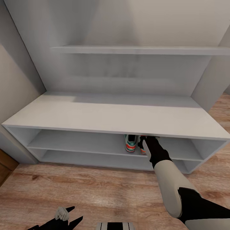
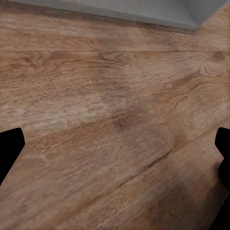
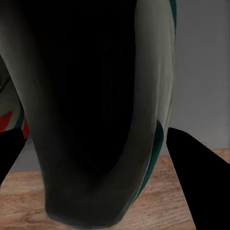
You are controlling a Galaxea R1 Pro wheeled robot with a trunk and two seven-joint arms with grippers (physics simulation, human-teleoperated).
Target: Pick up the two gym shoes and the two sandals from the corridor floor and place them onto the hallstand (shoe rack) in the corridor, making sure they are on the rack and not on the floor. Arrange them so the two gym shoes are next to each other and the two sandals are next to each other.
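The pale grey hallstand (image 1: pixel 111 115) fills the head view, with two low open shelves under its bench top. One gym shoe (image 1: pixel 130 143) stands on the upper low shelf, heel outward. Right beside it my right gripper (image 1: pixel 149 140) reaches under the bench top, shut on the second gym shoe (image 1: pixel 143 147). In the right wrist view that shoe's dark opening (image 3: pixel 96 96) sits between the fingers of my right gripper (image 3: pixel 103 163). My left gripper (image 1: pixel 67 217) hangs open over the corridor floor (image 2: pixel 115 96), nothing between its fingers (image 2: pixel 10 148). The sandals are out of view.
A long upper shelf (image 1: pixel 137 50) runs above the bench. A wall closes the left side, with a brown wooden piece (image 1: pixel 4 166) low down. Plank flooring (image 1: pixel 80 188) stretches in front of the rack. The rack's lower edge (image 2: pixel 143 12) lies ahead of the left gripper.
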